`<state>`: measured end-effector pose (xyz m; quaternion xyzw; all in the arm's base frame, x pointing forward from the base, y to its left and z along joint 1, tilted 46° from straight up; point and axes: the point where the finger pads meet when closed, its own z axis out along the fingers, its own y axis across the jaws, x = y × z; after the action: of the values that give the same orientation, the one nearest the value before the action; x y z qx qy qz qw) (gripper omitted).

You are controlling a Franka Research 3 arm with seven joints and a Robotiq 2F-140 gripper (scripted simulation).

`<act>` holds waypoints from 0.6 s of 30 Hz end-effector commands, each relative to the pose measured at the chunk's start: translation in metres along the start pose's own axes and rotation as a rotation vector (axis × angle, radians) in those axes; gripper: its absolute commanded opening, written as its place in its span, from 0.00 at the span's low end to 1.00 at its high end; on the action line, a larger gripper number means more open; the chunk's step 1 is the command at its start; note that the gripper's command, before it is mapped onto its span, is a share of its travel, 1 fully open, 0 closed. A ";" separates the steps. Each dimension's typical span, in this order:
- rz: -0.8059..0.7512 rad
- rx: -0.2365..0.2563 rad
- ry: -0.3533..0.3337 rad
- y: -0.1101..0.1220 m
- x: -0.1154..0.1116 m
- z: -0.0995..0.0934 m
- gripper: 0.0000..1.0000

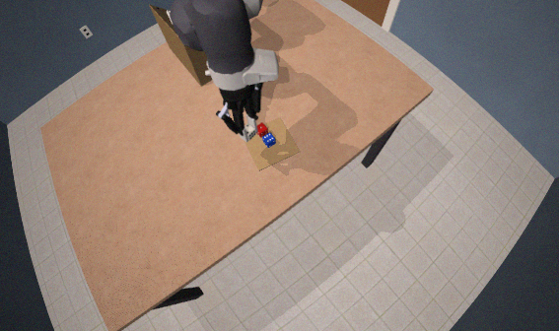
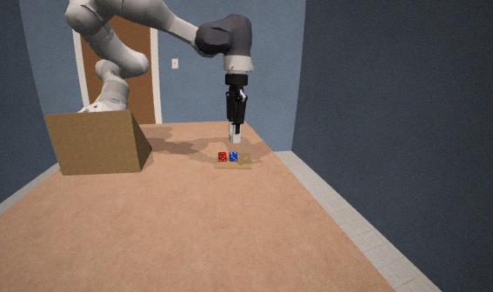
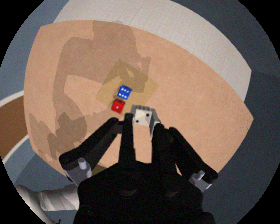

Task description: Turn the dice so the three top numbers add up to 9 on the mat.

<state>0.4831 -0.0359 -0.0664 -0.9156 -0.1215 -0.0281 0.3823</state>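
Note:
My gripper [image 1: 248, 131] [image 2: 235, 136] [image 3: 141, 121] is shut on a white die [image 1: 250, 132] [image 2: 230, 136] [image 3: 141, 119] and holds it in the air, above the table near the mat. The tan mat [image 1: 283, 150] [image 2: 244, 164] [image 3: 145, 86] lies flat on the table. A red die [image 1: 262, 129] [image 2: 222, 156] [image 3: 116, 106] and a blue die [image 1: 268, 140] [image 2: 233, 156] [image 3: 126, 90] sit side by side on the mat. In the exterior view the white die hangs well above the two dice.
A large cardboard box [image 2: 96, 141] [image 1: 182, 49] stands on the table near the arm's base. The table's edge [image 1: 380, 133] runs close to the mat, with tiled floor beyond. A door stands behind the arm.

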 end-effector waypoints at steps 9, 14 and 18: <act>0.249 0.005 0.011 -0.030 0.052 -0.002 0.16; 0.282 0.008 0.011 -0.039 0.064 -0.002 0.16; 0.282 0.008 0.011 -0.039 0.064 -0.002 0.16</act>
<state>0.5317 0.0041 -0.0307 -0.9217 -0.0289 0.0117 0.3867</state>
